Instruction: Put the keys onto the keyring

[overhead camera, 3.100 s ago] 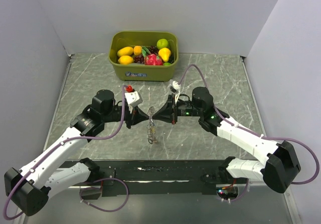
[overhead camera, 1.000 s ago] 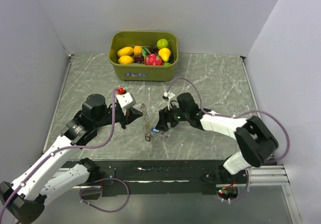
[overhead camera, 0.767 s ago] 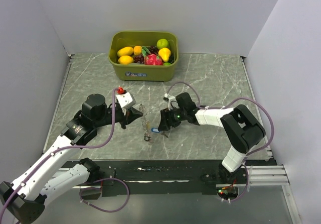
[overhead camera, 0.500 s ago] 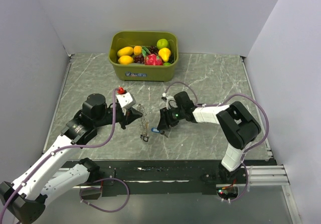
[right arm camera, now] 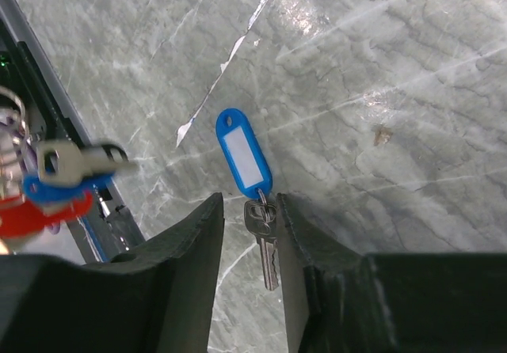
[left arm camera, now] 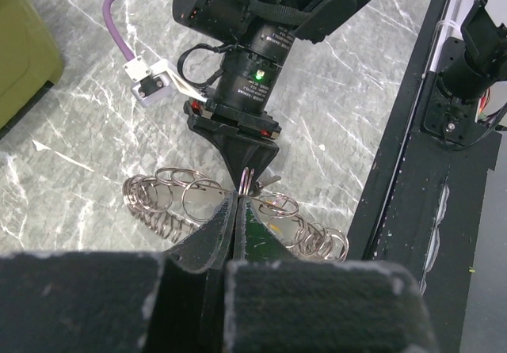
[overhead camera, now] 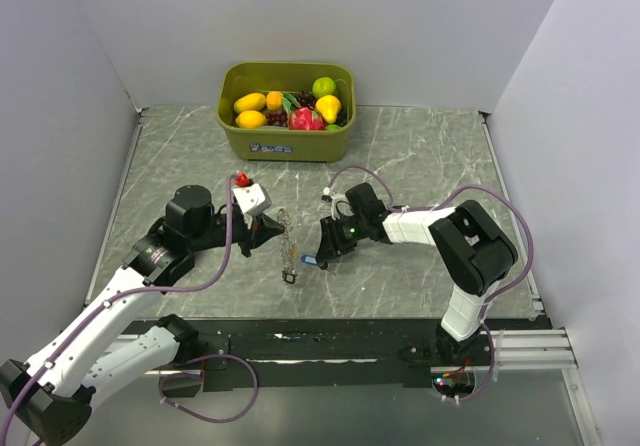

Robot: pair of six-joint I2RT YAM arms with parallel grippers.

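Note:
My left gripper [overhead camera: 276, 229] [left arm camera: 238, 198] is shut on the keyring [overhead camera: 288, 253], a floppy chain of silvery rings [left arm camera: 184, 199] that hangs from its tips just above the table. A silver key [right arm camera: 266, 248] with a blue plastic tag [right arm camera: 244, 150] lies flat on the marble. My right gripper [overhead camera: 319, 254] [right arm camera: 248, 206] is lowered over it, one finger on each side of the key's head, with narrow gaps still showing. Blurred keys with blue and red heads [right arm camera: 49, 198] show at the left edge of the right wrist view.
A green bin [overhead camera: 286, 142] of toy fruit stands at the back of the table. A dark rail [overhead camera: 330, 344] runs along the near edge by the arm bases. Grey walls close in both sides.
My right gripper's jaws have opened over the blue-tagged key and its arm has tucked in closer. The hanging keyring has swung slightly. My left gripper stays shut.

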